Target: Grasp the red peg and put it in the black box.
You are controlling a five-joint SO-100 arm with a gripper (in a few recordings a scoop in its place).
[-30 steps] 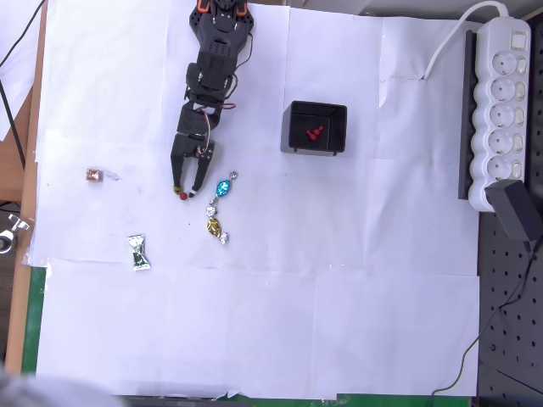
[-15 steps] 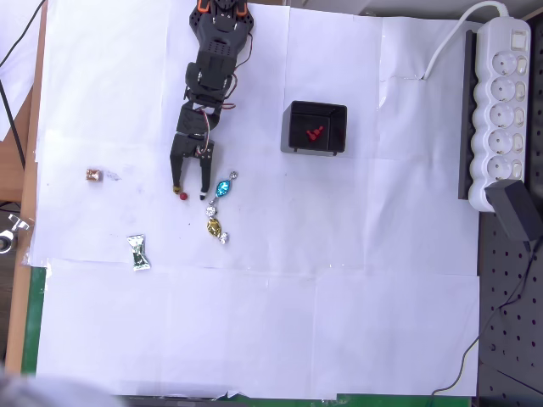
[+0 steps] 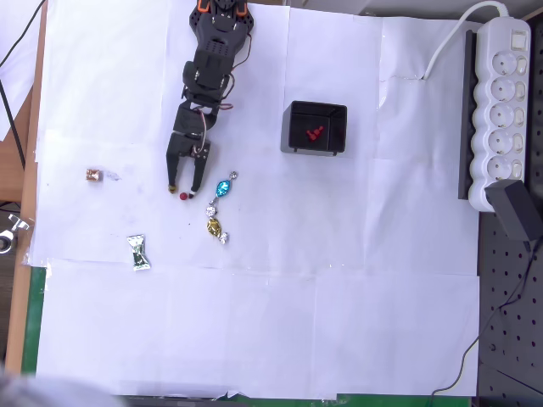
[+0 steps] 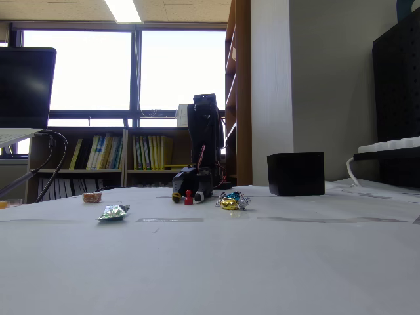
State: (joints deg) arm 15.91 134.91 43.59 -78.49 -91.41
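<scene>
Two parted fingers of the gripper [image 3: 181, 190] low around the red peg [image 3: 183, 196]

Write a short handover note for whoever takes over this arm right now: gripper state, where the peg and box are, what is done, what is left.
Gripper: open, low over the table, holding nothing.
Red peg: standing on the white paper just ahead of the fingertips, roughly between them; also seen in the fixed view.
Black box: to the right of the arm in the overhead view, with some red pieces already inside.
Done: the approach to the peg.
Left: advance slightly, close on the peg, lift it, carry it to the box and drop it in.
</scene>
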